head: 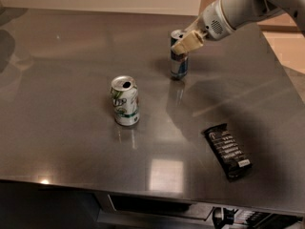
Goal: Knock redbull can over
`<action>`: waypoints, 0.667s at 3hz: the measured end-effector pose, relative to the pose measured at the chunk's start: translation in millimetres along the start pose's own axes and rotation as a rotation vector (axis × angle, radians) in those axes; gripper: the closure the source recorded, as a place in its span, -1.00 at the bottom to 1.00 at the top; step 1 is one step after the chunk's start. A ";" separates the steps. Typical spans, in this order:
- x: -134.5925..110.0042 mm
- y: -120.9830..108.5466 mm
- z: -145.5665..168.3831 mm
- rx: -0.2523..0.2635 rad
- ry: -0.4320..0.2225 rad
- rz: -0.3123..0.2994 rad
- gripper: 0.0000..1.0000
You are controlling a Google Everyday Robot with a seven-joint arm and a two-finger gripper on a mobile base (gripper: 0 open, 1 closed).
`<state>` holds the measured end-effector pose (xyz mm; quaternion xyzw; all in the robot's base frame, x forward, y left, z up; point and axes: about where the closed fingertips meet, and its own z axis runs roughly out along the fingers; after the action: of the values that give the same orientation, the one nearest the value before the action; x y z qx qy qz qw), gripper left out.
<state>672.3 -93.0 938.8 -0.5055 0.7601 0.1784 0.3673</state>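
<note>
While upright, redbull can (178, 67) at jaws.

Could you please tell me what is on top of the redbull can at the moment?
The gripper covers the near upper edge of the redbull can; contact cannot be confirmed. The rest of its silver top shows, with nothing on it.

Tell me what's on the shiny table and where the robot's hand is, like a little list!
table: grey shiny metal top
redbull can: standing upright, toward the far side
hand: at the top part of the redbull can; touching or not, cannot tell
white and green can: upright, nearer the camera, apart from the redbull can
dark snack packet: lying flat near the front edge
job: not done yet, the redbull can is not knocked over
</note>
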 end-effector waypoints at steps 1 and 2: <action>-0.7 15.1 -27.9 -0.017 0.131 -0.047 1.00; 13.1 35.6 -50.2 -0.060 0.302 -0.112 1.00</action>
<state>618.4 -118.5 958.9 -0.5789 0.7716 0.1019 0.2430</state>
